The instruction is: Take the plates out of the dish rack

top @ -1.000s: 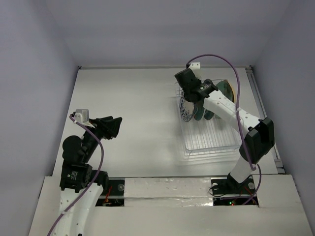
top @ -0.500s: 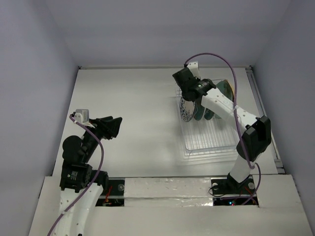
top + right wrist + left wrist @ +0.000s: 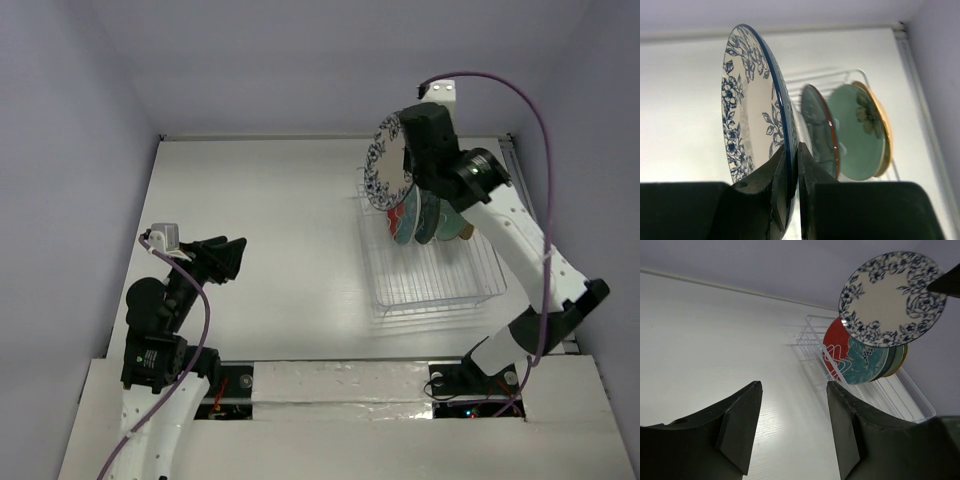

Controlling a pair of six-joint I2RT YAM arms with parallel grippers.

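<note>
Up out of its slot since a second ago: my right pincer [image 3: 405, 160] has lifted the white plate with blue flowers [image 3: 385, 172]. From above, that plate hangs upright over the far left corner of the dish rack [image 3: 440, 290]. The red plate [image 3: 400, 215] and the teal plate [image 3: 425, 215] stand in the rack's far end. My left pincer [image 3: 225, 255] hovers over the table [image 3: 270, 220], well apart from the rack.

From my left wrist, the left pincer [image 3: 795, 387] has its fingers spread with nothing between them. Beyond them the white plate with blue flowers [image 3: 892, 299] hangs face-on above the red plate [image 3: 832, 340] and the teal plate [image 3: 865, 362], both upright in the dish rack [image 3: 900, 395].

From my right wrist, the right pincer [image 3: 792, 150] is clamped on the lower rim of the white plate with blue flowers [image 3: 747, 115], seen nearly edge-on. Behind it stand the red plate [image 3: 817, 130], the mint green plate [image 3: 857, 132] and the tan plate [image 3: 883, 130].
</note>
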